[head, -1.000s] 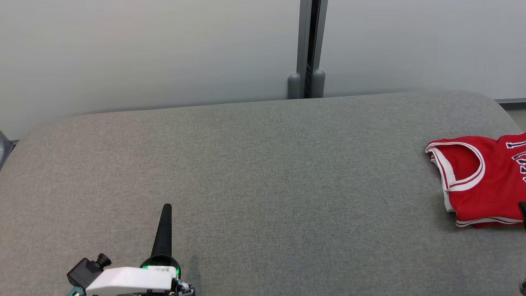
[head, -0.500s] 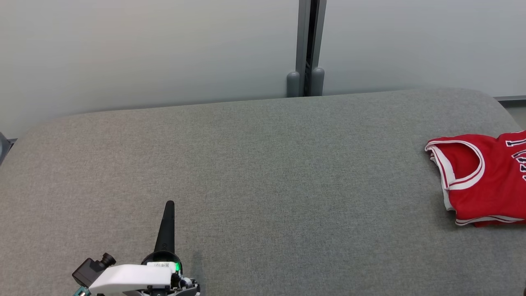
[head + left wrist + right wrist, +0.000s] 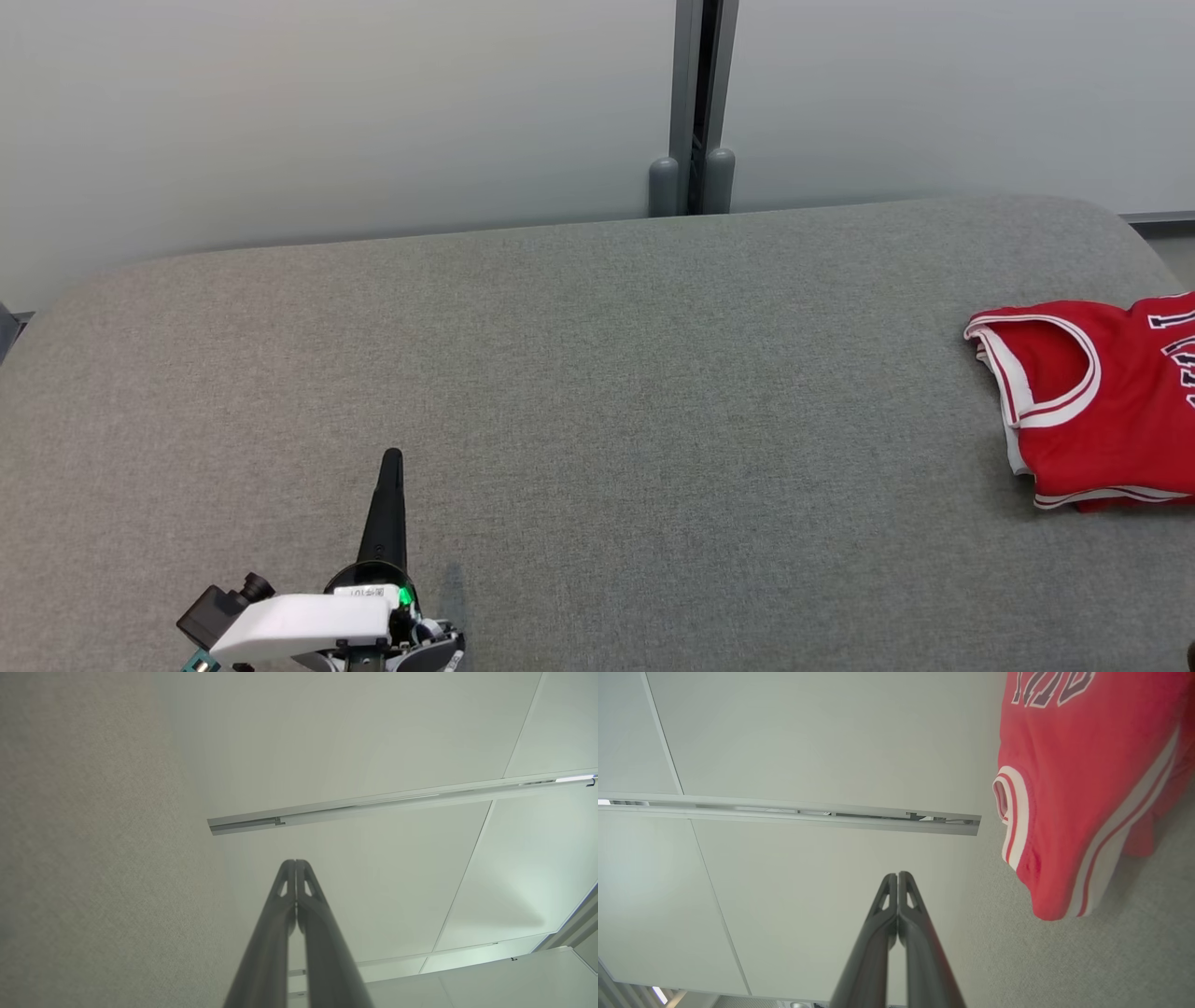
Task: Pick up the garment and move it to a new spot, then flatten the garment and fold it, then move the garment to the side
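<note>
The garment [image 3: 1092,401] is a red jersey with white trim, folded and lying at the right edge of the grey padded surface [image 3: 597,420]; part of it runs out of the head view. Far from it, at the lower left, my left gripper [image 3: 392,457] points up the view, its dark fingers pressed together and holding nothing. The left wrist view shows that same gripper [image 3: 295,862] shut against a pale wall. My right gripper [image 3: 897,874] is shut and empty in its wrist view, and the garment [image 3: 1078,779] lies apart from its fingertips.
A pale partition wall [image 3: 327,112] with a grey vertical post [image 3: 695,103] stands behind the padded surface. The surface's rounded corners show at the back left and back right.
The left gripper has shifted slightly right and up the view. The dark tip of the right gripper seen at the right edge a second ago has left the head view. The garment lies unmoved.
</note>
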`<state>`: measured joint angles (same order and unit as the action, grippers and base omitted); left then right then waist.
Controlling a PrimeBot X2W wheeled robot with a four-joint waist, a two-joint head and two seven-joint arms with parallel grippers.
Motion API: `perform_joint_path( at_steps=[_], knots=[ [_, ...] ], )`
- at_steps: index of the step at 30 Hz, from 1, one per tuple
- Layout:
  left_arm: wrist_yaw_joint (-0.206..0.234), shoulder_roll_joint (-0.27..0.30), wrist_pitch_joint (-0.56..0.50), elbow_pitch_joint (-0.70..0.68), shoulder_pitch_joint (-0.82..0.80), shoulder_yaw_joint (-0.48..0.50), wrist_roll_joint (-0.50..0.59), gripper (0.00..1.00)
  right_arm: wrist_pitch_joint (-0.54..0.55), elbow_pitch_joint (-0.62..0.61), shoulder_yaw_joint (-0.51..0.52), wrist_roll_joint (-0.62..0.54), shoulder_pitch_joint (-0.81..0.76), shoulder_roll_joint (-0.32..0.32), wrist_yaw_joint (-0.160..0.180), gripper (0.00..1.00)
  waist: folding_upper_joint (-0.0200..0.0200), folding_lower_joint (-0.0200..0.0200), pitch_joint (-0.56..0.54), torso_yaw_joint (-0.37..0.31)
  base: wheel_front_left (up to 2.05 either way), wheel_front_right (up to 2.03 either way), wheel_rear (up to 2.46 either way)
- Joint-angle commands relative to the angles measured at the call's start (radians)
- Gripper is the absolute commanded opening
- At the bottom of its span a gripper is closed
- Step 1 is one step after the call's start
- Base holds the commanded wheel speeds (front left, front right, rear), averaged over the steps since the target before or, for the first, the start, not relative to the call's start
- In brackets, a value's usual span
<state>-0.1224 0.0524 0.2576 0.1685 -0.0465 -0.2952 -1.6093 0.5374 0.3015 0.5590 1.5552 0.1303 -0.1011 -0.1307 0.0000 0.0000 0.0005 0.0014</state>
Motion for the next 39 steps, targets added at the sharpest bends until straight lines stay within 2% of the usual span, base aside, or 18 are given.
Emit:
perform_joint_path(
  at_steps=[1, 5, 39],
  knots=[
    [-0.008, 0.001, 0.005, 0.003, -0.018, 0.0, -0.014, 0.0, 0.012, 0.005, 0.008, 0.017, 0.012, -0.008, 0.0, 0.0, 0.0, 0.0, 0.0, 0.0, 0.0, 0.0, 0.0],
    [-0.013, -0.003, 0.006, 0.007, -0.023, -0.002, -0.037, 0.0, 0.021, 0.013, 0.018, 0.042, 0.02, -0.007, 0.0, 0.0, 0.0, 0.0, 0.002, -0.001, 0.0, 0.0, 0.0],
    [-0.012, -0.002, 0.006, 0.006, -0.022, -0.002, -0.034, 0.0, 0.028, 0.012, 0.025, 0.026, 0.019, -0.001, 0.0, 0.0, 0.0, 0.0, 0.002, -0.001, 0.0, 0.0, 0.0]
  ],
)
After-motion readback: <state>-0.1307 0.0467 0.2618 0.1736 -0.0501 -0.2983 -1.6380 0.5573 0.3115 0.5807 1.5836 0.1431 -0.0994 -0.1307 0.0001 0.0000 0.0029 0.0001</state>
